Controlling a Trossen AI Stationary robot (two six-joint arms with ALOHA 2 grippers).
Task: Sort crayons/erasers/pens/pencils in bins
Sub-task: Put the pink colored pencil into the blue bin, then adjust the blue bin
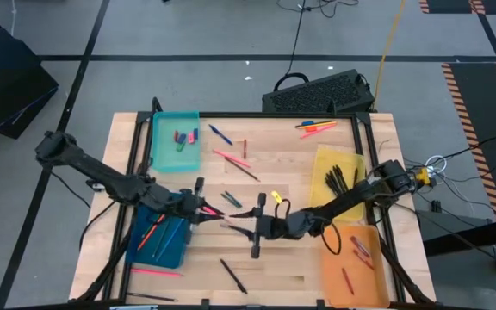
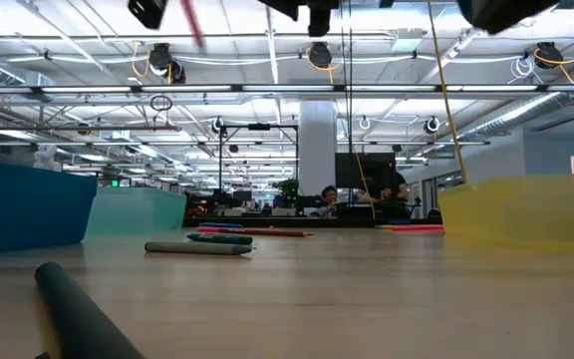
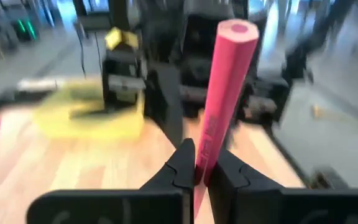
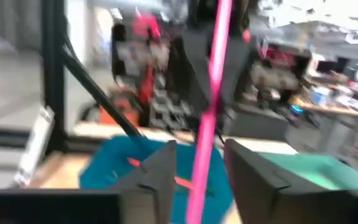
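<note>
Teal bin (image 1: pixel 176 143) holds erasers (image 1: pixel 185 137); dark blue bin (image 1: pixel 159 238) holds orange-red sticks. Left hand (image 1: pixel 203 207) clamped on pink pencil (image 3: pixel 224 93) mid-surface. Right hand (image 1: pixel 257 231) fingers apart around it. Yellow bin (image 1: pixel 337 182) holds black sticks; orange bin (image 1: pixel 354 264) holds crayons (image 1: pixel 362 251).

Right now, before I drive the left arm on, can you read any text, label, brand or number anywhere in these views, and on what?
None can be read.
Pink pencil held in the left gripper: faint printing along its side, too blurred to read.
Yellow tag near the right gripper: too small to read.
Bins, keyboard: no readable text.
</note>
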